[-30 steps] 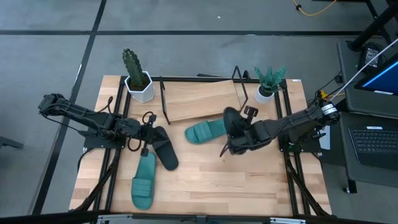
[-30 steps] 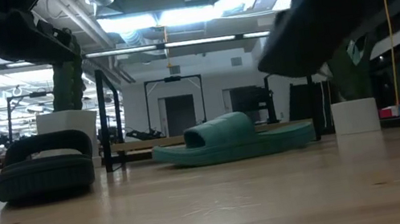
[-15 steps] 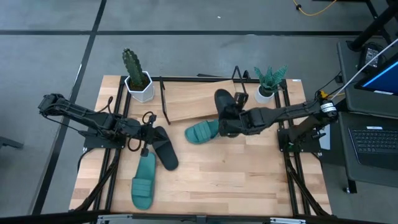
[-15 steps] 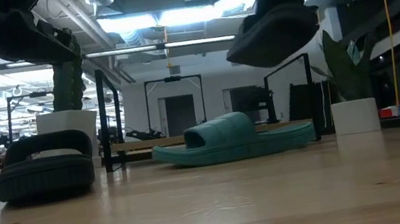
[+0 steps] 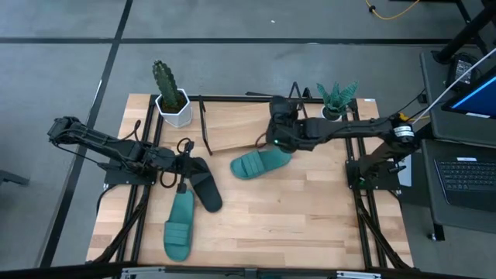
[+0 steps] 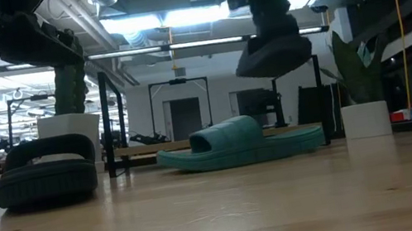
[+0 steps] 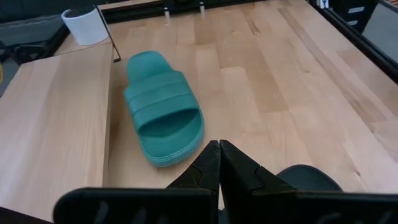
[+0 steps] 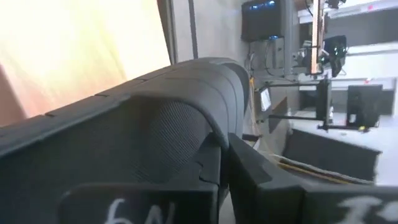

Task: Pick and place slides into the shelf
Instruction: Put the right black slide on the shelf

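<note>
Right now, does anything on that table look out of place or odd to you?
Mostly the sandals. A black slide and two teal slides lie scattered at different angles on the table, none on the shelf. A second black slide hangs in the air over the shelf, pinched in the right gripper. Nothing looks damaged.

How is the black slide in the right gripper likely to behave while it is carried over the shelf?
The black slide hangs tilted but keeps its shape, so it is probably fairly stiff. The right gripper, shut on its strap, lifts it alone, so it is likely light. Held at one spot, it may swing or pivot as it is lowered onto the slanted shelf.
</note>
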